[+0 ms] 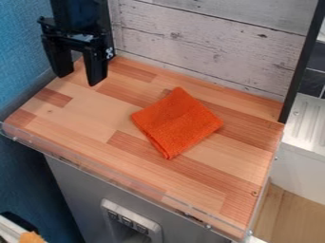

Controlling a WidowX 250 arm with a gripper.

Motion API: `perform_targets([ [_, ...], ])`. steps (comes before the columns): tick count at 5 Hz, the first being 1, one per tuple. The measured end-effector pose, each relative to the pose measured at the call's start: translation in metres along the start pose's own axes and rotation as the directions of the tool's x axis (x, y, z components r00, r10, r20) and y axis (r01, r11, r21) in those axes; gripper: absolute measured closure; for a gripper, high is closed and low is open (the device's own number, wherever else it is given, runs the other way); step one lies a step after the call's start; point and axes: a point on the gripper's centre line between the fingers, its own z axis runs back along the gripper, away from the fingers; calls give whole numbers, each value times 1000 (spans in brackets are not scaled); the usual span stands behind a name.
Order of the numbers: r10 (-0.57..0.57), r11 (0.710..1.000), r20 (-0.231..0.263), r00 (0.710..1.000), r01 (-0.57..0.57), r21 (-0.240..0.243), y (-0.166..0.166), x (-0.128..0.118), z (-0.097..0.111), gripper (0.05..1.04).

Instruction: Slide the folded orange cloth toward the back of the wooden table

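Observation:
The black gripper [80,80] hangs over the back left corner of the wooden counter [82,109], its two fingers apart with a gap between them and nothing held there. A folded orange cloth [176,122] lies flat near the middle of the counter, turned at an angle. The cloth is to the right of the gripper and nearer the front, not touching it.
A whitewashed plank wall [209,42] runs along the back, and a blue wall [22,57] stands at the left. A clear strip [114,175] edges the counter's front. A black post [301,61] rises at the back right corner, beside a white ridged surface [308,123].

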Motion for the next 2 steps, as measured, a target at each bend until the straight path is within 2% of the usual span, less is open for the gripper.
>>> perform_targets([
  [1, 19, 1000, -6, 1000, -19, 2, -11, 5, -1, 93],
  [2, 48, 999, 15, 999, -49, 15, -26, 15, 3, 91],
])
